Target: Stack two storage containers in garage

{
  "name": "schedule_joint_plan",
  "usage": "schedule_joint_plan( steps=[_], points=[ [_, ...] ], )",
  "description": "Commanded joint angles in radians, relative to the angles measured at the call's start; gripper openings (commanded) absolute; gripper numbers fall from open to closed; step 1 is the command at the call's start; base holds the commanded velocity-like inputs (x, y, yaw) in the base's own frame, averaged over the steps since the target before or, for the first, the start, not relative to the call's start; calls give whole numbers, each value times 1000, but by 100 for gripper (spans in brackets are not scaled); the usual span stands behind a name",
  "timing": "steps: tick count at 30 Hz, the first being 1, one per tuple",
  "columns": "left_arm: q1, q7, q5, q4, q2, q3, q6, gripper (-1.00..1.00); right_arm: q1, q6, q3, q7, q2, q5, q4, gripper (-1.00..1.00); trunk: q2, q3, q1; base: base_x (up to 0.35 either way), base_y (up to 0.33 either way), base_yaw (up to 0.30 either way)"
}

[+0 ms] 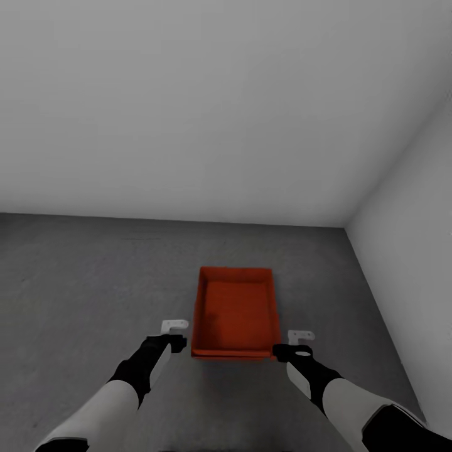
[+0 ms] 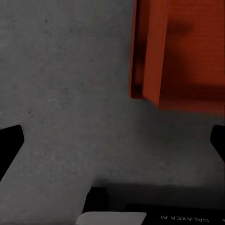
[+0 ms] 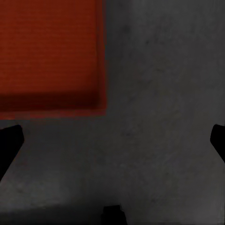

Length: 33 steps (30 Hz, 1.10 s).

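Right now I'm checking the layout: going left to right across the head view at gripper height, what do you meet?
Grey floor → left gripper → orange-red container → right gripper → white side wall.

Two arms are seen in the head view, each built of a pale grey-white forearm shell that narrows into a black wrist section. The left arm (image 1: 135,376) is capped by a small white bracket-like piece at its tip, and the same white piece is carried by the right arm (image 1: 326,386). A wider black segment is shown on the right arm at the frame's lower corner. In the left wrist view, black finger tips (image 2: 10,145) are seen at both edges, and a dark housing (image 2: 154,211) is marked with pale lettering reading "GALAXEA AI", shown inverted, beside a rounded white panel. Black finger tips (image 3: 9,143) are likewise seen in the right wrist view.
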Motion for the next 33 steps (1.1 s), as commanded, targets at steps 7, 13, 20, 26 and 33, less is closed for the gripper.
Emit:
schedule_joint_plan(
  steps=[7, 13, 20, 26, 33],
  points=[
    [0, 4, -1, 0, -1, 1, 5, 100, -1, 4, 8, -7, 0, -6, -1, 100, -1, -1, 0, -312, 124, 0],
    [0, 4, -1, -1, -1, 1, 4, 100, -1, 5, 8, -7, 0, -6, -1, 100, -1, -1, 0, -312, 125, 0],
    [0, 4, -2, -1, -1, 1, 3, 100, -1, 4, 9, -7, 1, -6, -1, 100, -1, -1, 0, -308, 124, 0],
    [0, 3, -1, -1, -1, 1, 3, 100, -1, 5, 8, -7, 0, -6, -1, 100, -1, -1, 0, -137, 62, 0],
    [0, 4, -2, -1, -1, 1, 3, 100, -1, 4, 8, -7, 0, -6, -1, 100, -1, -1, 0, -13, 6, 0]
  ],
)
